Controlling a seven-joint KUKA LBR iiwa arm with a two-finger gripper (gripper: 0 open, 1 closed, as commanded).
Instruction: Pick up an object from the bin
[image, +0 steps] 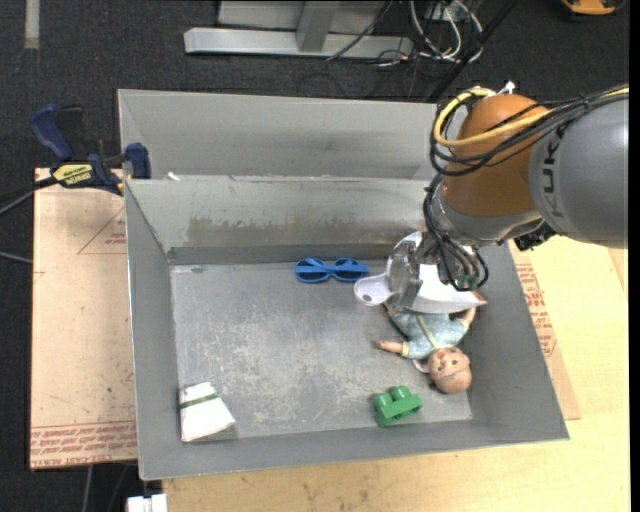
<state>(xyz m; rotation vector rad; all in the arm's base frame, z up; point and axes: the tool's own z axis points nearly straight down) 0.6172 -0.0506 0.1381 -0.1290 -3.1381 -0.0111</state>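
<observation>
Three things lay near the gripper (410, 290) over the doll (437, 352): blue double-loop piece (330, 270), white scoop (372, 292), green block (396, 405); claw's opening untellable.

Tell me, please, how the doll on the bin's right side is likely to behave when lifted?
The doll would probably hang limp, since its dress looks like soft cloth and its arm sprawls. Its round head looks hard, so that end may sag. Lying flat, it seems unlikely to roll.
</observation>
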